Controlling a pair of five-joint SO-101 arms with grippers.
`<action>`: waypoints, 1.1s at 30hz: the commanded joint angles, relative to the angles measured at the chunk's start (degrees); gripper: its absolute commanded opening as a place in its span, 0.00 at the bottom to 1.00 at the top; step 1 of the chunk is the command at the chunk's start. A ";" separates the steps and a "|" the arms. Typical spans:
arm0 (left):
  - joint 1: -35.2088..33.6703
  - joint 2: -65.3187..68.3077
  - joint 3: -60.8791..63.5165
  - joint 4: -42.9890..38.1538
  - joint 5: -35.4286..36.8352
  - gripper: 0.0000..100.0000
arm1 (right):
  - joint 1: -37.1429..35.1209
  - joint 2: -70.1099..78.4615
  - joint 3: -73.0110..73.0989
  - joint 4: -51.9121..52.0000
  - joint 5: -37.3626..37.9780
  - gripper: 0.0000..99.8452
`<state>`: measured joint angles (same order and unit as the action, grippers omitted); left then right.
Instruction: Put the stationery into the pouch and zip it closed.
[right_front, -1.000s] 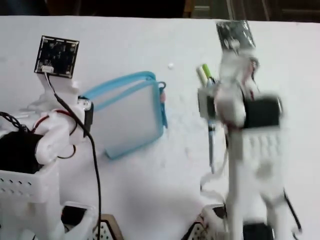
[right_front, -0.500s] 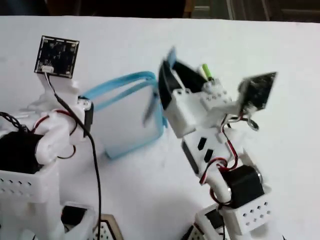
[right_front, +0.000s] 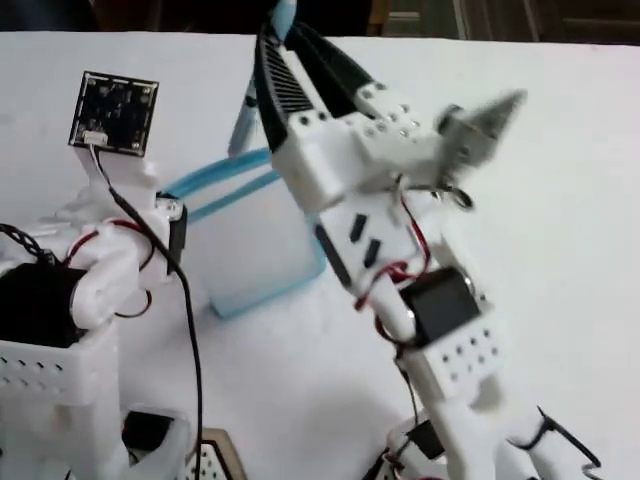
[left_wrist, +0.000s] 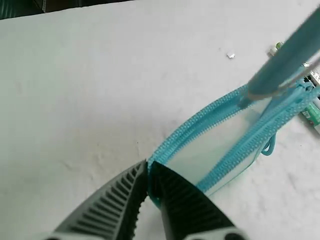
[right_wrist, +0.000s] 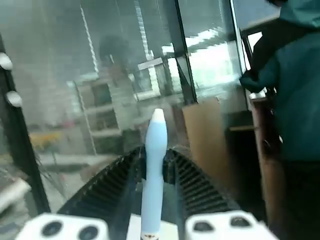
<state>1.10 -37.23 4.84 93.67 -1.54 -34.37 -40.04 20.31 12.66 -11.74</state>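
Observation:
A translucent pouch (right_front: 250, 235) with a teal zipper (left_wrist: 200, 125) lies on the white table, its mouth gaping. My left gripper (left_wrist: 148, 176) is shut on the pouch's corner at the zipper's end, seen from above at the pouch's left edge (right_front: 177, 226). My right gripper (right_front: 272, 55) hangs raised over the pouch's far side, shut on a light blue pen (right_wrist: 153, 160). The pen (left_wrist: 282, 57) slants down with its lower end at the open zipper mouth; I cannot tell whether it touches.
A green marker (left_wrist: 311, 112) lies just past the pouch's far end, and a small white scrap (left_wrist: 231, 55) sits on the table beyond. The right arm's body (right_front: 400, 260) leans across the middle of the table. A camera board (right_front: 115, 112) stands over the left arm.
The right arm swung from the table's right side over to the pouch, carrying the blue pen up and leftward. The left arm and pouch stayed put.

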 joint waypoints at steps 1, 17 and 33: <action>-0.04 0.22 2.99 0.53 -0.53 0.02 | 0.40 1.19 0.79 -1.27 2.29 0.02; -0.31 0.22 3.08 0.44 -0.53 0.02 | -2.77 0.92 5.10 10.24 2.81 0.19; -0.40 0.22 2.99 0.53 -0.53 0.02 | 9.36 1.10 -4.40 17.19 2.73 0.31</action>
<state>1.10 -37.23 4.84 93.67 -1.54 -31.56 -38.99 18.64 28.31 -9.54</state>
